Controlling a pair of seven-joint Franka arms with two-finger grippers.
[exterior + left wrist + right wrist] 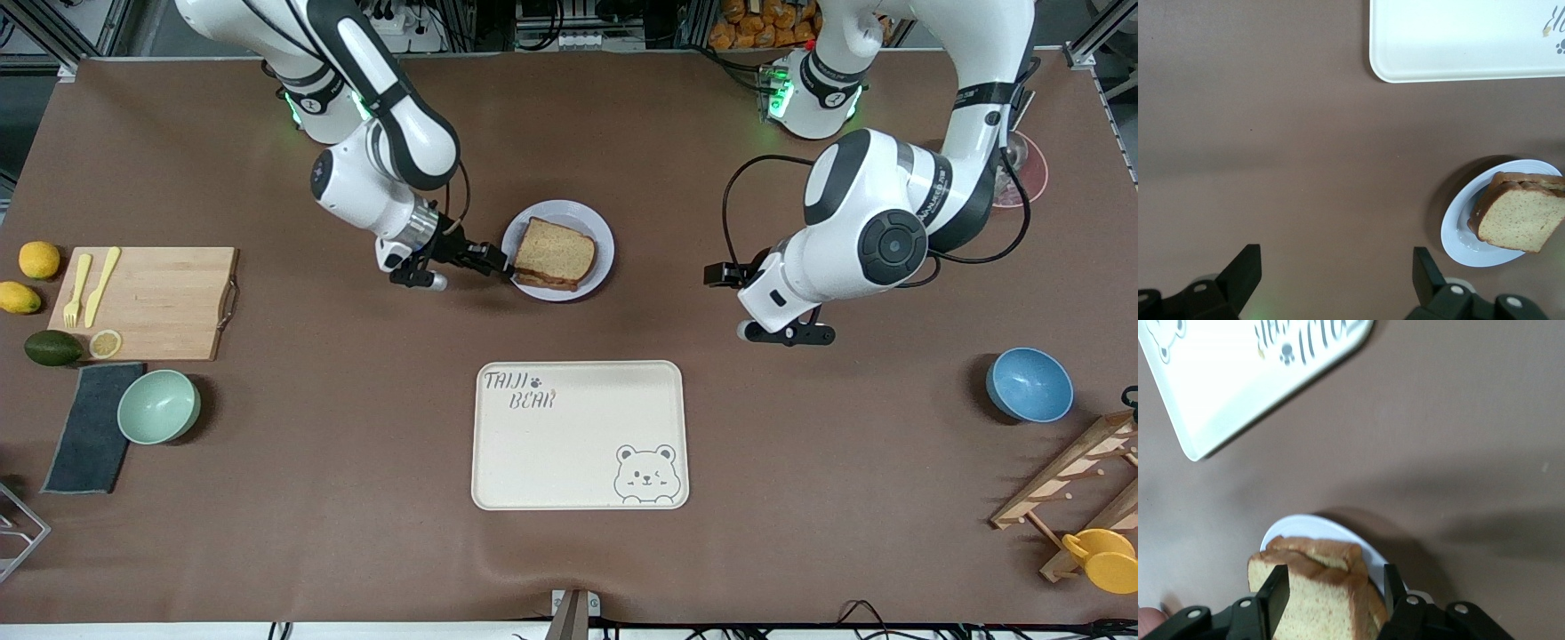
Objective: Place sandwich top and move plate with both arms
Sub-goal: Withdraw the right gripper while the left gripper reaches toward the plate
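The sandwich top [553, 252], a plain brown slice, lies slightly tilted on a lower slice on the round pale plate [597, 229] in the middle of the table. My right gripper [498, 264] is low at the plate's rim toward the right arm's end. In the right wrist view its open fingers straddle the sandwich top [1318, 593], and one finger [1395, 590] stands clear of the crust with the plate [1298, 523] showing between them. My left gripper [718, 273] hangs open over bare table toward the left arm's end, nothing between its fingertips [1421, 257]; plate [1458, 233] lies off to one side.
A cream bear-printed tray [578, 436] lies nearer the front camera than the plate. At the right arm's end are a cutting board [151, 302] with yellow cutlery, fruit, a dark cloth and a green bowl [158, 406]. At the left arm's end are a blue bowl [1029, 384] and a wooden rack [1076, 480].
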